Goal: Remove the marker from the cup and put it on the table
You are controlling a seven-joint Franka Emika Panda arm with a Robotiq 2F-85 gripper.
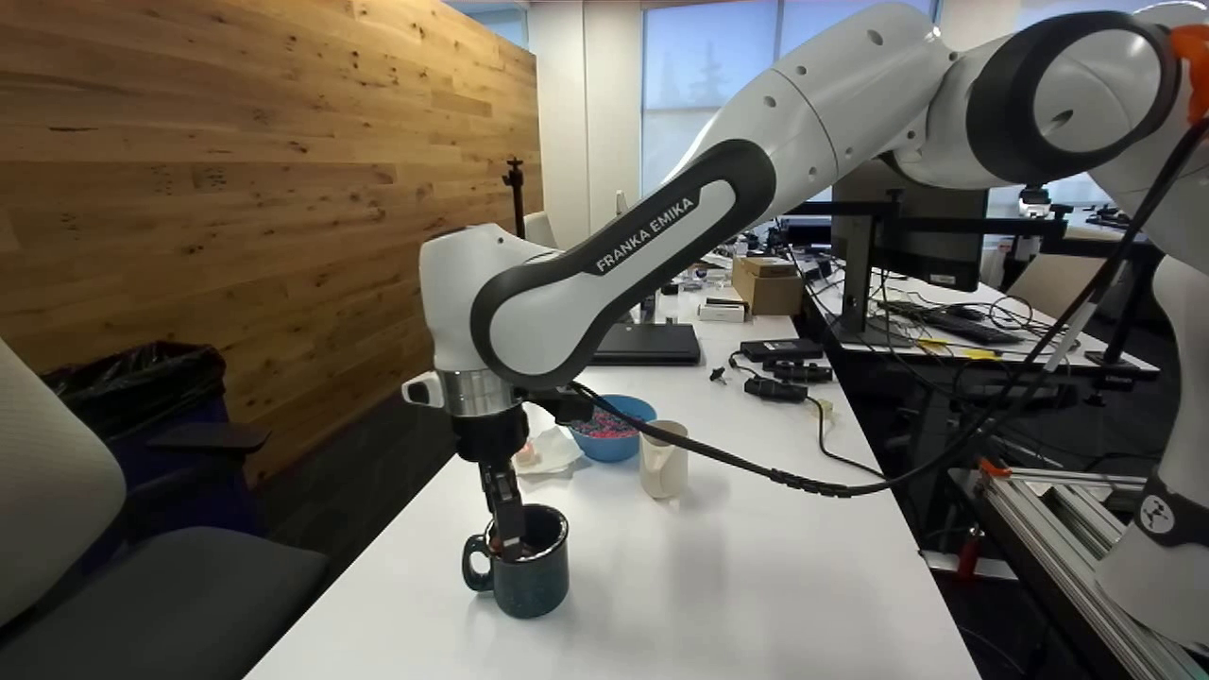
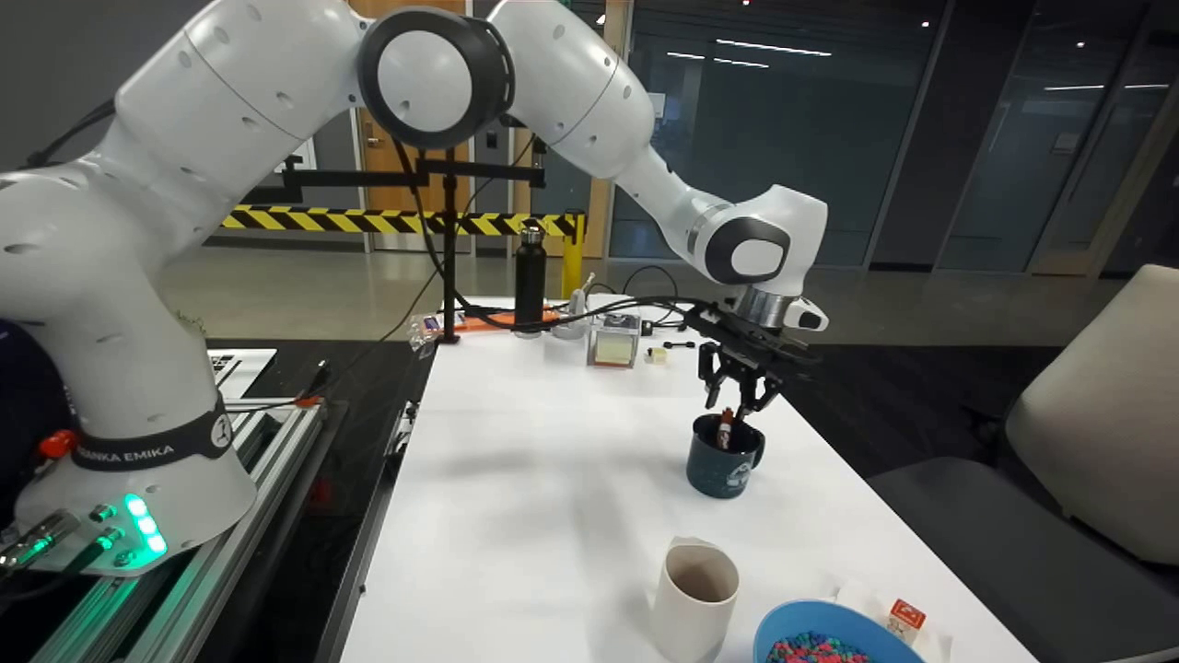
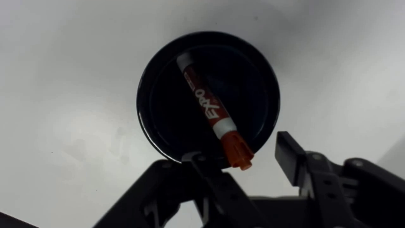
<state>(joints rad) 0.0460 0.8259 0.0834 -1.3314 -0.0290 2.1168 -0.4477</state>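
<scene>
The marker [image 3: 207, 101], red with white bands and an orange-red cap, leans inside the dark teal cup [image 1: 534, 587], cap end up at the rim. Its cap end also shows in an exterior view [image 2: 725, 431]. The cup stands upright on the white table [image 1: 737, 586] and also shows in an exterior view [image 2: 714, 470]; its dark round mouth shows in the wrist view [image 3: 272, 95]. My gripper [image 3: 247, 163] is open, with its fingers on either side of the marker's cap. In an exterior view the fingertips [image 2: 729, 407] are just above the cup's mouth.
A cream-white cup [image 1: 664, 463] and a blue bowl [image 1: 604, 444] of small coloured pieces stand on the table near the dark cup. A red-and-white small item [image 2: 906, 619] lies beside the bowl. A chair [image 2: 1096, 424] stands along the table's edge.
</scene>
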